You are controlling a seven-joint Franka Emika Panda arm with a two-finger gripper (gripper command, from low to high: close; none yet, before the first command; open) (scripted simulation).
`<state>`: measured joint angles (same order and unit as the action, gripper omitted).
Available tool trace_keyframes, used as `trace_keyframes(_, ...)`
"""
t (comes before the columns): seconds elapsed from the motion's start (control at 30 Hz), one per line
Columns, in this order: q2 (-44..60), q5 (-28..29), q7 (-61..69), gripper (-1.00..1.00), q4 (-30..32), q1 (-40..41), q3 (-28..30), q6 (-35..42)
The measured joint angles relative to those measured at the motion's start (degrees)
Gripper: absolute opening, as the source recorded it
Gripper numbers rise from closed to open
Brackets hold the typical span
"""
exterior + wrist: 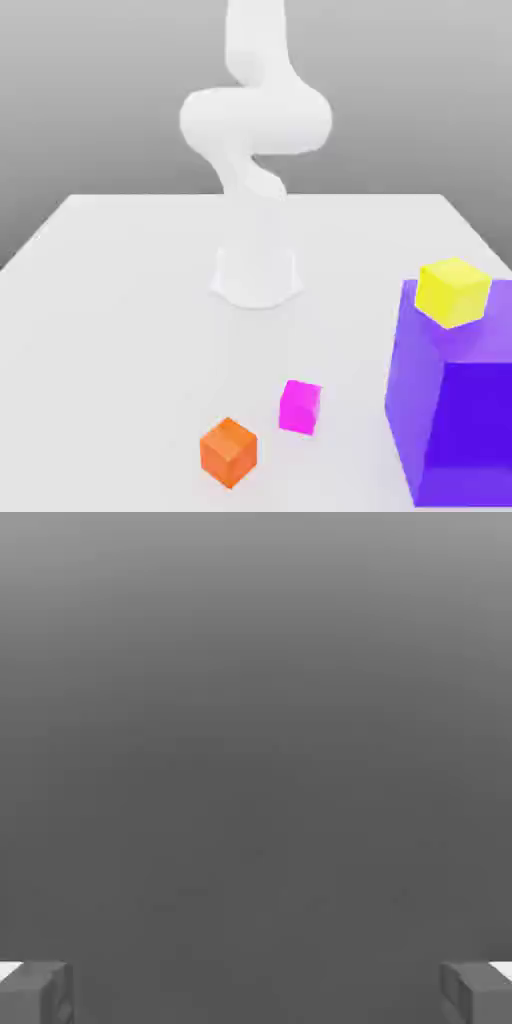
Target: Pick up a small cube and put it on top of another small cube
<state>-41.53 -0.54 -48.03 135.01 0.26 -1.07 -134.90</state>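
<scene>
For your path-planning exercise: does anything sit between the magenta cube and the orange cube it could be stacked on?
Nothing visible does. The magenta cube and orange cube sit close together with bare table between them.

arm colour: plain white all over, matte, no markings or labels to be seen
arm shape: thick rounded links, bulbous tube-like joints, smooth blended surfaces
base: short white cylinder, wider than the link above it
cables/screws: cannot tell any from these renders
gripper fingers: two blocky grey fingertips, squared edges, darker inner faces
finger mounts: white slivers just above each grey tip
</scene>
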Motion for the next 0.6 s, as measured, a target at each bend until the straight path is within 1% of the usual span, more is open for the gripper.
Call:
trace_keyframes(0.37, 22.72, -1.65, -12.18, 0.00, 16.16, 1.04, -6.30, -16.27)
trace_keyframes(0.6, 38.60, 0.04, -22.52, 0.00, 26.98, 0.38, -9.15, -27.43)
